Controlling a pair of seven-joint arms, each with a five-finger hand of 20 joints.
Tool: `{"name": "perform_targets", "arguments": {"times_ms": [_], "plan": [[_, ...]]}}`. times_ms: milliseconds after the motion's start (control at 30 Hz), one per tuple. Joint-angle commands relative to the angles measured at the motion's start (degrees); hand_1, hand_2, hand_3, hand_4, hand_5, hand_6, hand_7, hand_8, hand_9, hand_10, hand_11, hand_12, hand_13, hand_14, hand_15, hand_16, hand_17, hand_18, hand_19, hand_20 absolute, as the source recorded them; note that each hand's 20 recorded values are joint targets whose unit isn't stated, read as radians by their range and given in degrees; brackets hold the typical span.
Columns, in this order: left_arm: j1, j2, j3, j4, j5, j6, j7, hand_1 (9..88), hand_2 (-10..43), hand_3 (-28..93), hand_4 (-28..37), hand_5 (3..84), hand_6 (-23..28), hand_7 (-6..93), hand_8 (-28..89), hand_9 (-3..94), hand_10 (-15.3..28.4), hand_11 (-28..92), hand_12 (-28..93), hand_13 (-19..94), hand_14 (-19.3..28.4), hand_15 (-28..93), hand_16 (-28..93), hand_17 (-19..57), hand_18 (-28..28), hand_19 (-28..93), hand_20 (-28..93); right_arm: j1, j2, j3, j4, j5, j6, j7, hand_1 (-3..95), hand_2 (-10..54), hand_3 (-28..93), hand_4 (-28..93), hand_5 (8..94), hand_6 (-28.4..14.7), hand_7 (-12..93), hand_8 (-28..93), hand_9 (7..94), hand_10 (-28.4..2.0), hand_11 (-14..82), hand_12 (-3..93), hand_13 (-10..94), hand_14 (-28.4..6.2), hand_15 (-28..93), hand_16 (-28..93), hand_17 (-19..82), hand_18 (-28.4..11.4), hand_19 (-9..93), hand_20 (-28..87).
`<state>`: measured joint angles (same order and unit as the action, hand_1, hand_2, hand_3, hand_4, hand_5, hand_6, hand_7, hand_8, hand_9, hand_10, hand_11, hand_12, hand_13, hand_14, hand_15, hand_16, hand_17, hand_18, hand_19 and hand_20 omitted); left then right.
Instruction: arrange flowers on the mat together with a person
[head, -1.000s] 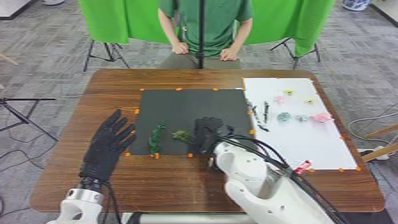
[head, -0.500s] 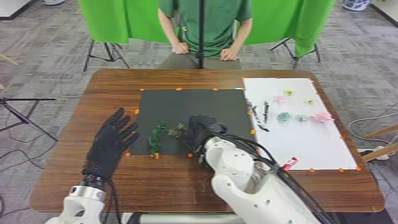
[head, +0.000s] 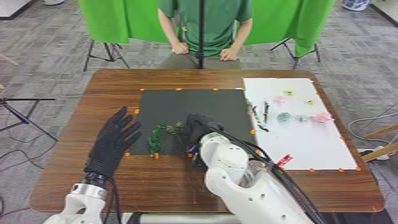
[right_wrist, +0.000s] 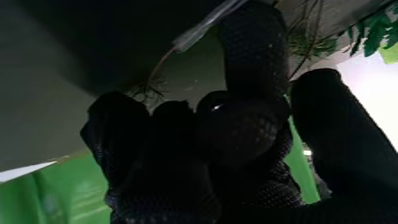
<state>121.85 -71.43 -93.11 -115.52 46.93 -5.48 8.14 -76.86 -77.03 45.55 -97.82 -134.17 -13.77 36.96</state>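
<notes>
On the near half of the dark grey mat (head: 187, 104), a wispy green sprig (head: 175, 126) sits just left of the black-gloved right hand (head: 202, 126), its leafy head showing beside the fingers. That hand is mostly closed, fingers bent in; thin stems run in between them in the wrist view, so it seems to have the sprig pinched. The exact grip and the stem's hidden end I cannot tell. Left of the sprig, a long dark green leafy strand (head: 155, 139) runs near to far, and the coming placement likely turns on laying the sprig alongside it without dragging it. The left hand (head: 110, 140), open over the brown wooden counter (head: 111, 90), is farther from the sprig. Right of the mat, pale pink artificial flowers (head: 321, 117) lie on a white sheet (head: 306, 147).
</notes>
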Motion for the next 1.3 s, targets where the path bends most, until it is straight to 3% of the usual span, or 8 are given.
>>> {"name": "perform_targets", "arguments": {"times_ms": [33,333,467,633,767,867,967,1300], "plan": [[1.7,-0.24,-0.30,-0.14,0.26,0.17,0.54,34.7,-5.8,66,-23.5,22.1,0.8,24.0,-13,17.2,8.7,22,14,20,11.5,20,4,-7.7,20.7,43,5,-0.7,1.5,1.3,-2.5,-2.5,0.5,-0.8,19.9,11.0,79,-21,88.1,-0.6,35,-10,93.7,-5.8,60.4,25.0,94,-2.8,75,23,57,-20.6,93,58],[2.3,-0.88,-1.04,-0.45,0.28,0.28,1.22,34.6,-5.8,66,-23.5,22.1,0.9,23.9,-13,17.2,8.8,22,13,20,11.5,20,4,-7.8,20.7,43,5,-2.4,6.0,7.5,-13.2,0.7,-2.1,-1.2,18.6,10.0,78,-22,86.8,-0.9,35,-11,93.7,-6.1,58.4,26.2,94,-3.0,74,25,56,-20.8,93,57],[3.4,-0.79,-2.23,-1.15,0.15,0.85,1.77,34.6,-5.7,67,-23.5,22.1,0.8,23.9,-13,17.2,8.8,22,14,20,11.5,20,4,-7.8,20.7,43,5,-9.1,11.5,21.0,-21.8,17.3,1.2,-7.3,19.3,10.1,76,-22,81.5,-2.3,32,-11,92.0,-9.1,47.6,32.7,88,-7.1,70,28,46,-22.0,93,49],[6.2,0.02,-4.72,-2.74,-0.15,2.58,3.50,34.4,-5.6,67,-23.5,22.2,0.9,23.9,-13,17.3,8.8,22,14,20,11.5,20,4,-7.8,20.7,43,5,-21.8,18.9,42.2,-25.6,50.2,4.3,-23.2,19.4,9.6,79,-22,59.0,-5.9,24,-11,64.9,-16.0,34.6,26.8,59,-14.9,59,20,23,-21.3,71,34],[8.2,0.53,-6.69,-3.78,-0.19,3.77,4.75,34.0,-5.8,66,-23.5,22.5,1.0,23.7,-13,17.3,8.8,22,14,19,11.5,20,4,-8.0,20.7,43,5,-34.7,22.3,54.0,-26.7,69.2,10.2,-37.8,17.2,4.2,83,-24,39.8,-5.2,19,-11,40.6,-16.0,20.1,23.3,33,-14.4,36,19,11,-22.8,55,29],[8.7,-0.02,-8.27,-4.05,0.71,2.74,4.08,32.3,-6.6,67,-24.5,22.7,1.1,23.3,-13,17.3,9.0,21,13,17,11.2,17,4,-9.7,21.1,40,5,-42.9,22.2,59.6,-29.4,66.5,16.9,-42.7,17.9,0.3,85,-25,35.8,-2.1,16,-11,36.0,-14.2,12.2,21.4,28,-12.7,19,25,8,-22.0,45,26],[9.8,-0.30,-8.79,-4.27,0.35,2.55,4.01,32.1,-6.7,67,-24.9,22.8,1.2,22.6,-12,16.2,8.5,19,14,16,10.9,13,6,-11.0,21.4,39,5,-48.4,18.8,65.4,-31.6,69.6,13.9,-40.0,16.4,-4.0,85,-26,30.8,0.6,14,-10,32.2,-13.1,5.6,21.0,25,-13.1,4,32,5,-22.6,35,21],[8.6,-0.42,-7.54,-3.02,0.50,-0.20,3.22,30.6,-7.7,66,-24.9,23.2,0.6,18.7,-11,15.7,8.3,15,15,13,10.7,8,7,-13.5,20.9,35,4,-50.2,14.5,67.1,-31.5,69.3,12.3,-37.7,13.8,-6.8,83,-26,27.1,-3.7,11,-8,28.8,-13.4,2.4,23.0,23,-13.8,0,33,1,-23.0,33,18]]}}
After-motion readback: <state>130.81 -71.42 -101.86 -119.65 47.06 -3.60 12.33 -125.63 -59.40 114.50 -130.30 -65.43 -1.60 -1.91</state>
